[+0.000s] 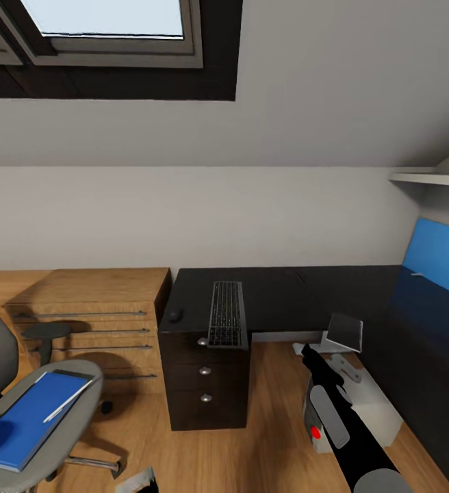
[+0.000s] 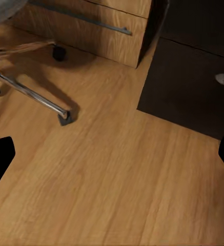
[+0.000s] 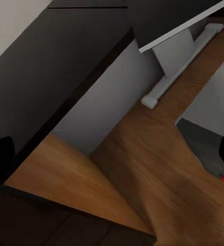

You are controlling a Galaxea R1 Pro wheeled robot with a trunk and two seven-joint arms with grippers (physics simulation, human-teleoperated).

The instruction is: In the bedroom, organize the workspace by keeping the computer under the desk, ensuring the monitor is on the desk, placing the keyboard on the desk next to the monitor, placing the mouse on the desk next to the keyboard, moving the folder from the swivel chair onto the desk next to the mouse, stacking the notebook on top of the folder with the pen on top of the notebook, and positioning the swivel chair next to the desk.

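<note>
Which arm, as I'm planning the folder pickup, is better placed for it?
Left, probably: the folder lies on the swivel chair at the robot's left, with its base close in the left wrist view; the right arm reaches off rightward.

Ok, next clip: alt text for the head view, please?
A long black L-shaped desk under a sloped grey wall carries a slim dark-grey keyboard overhanging its front edge and a tiny black mouse. At left, a grey swivel chair holds a flat blue folder with a thin white pen on it.
</note>
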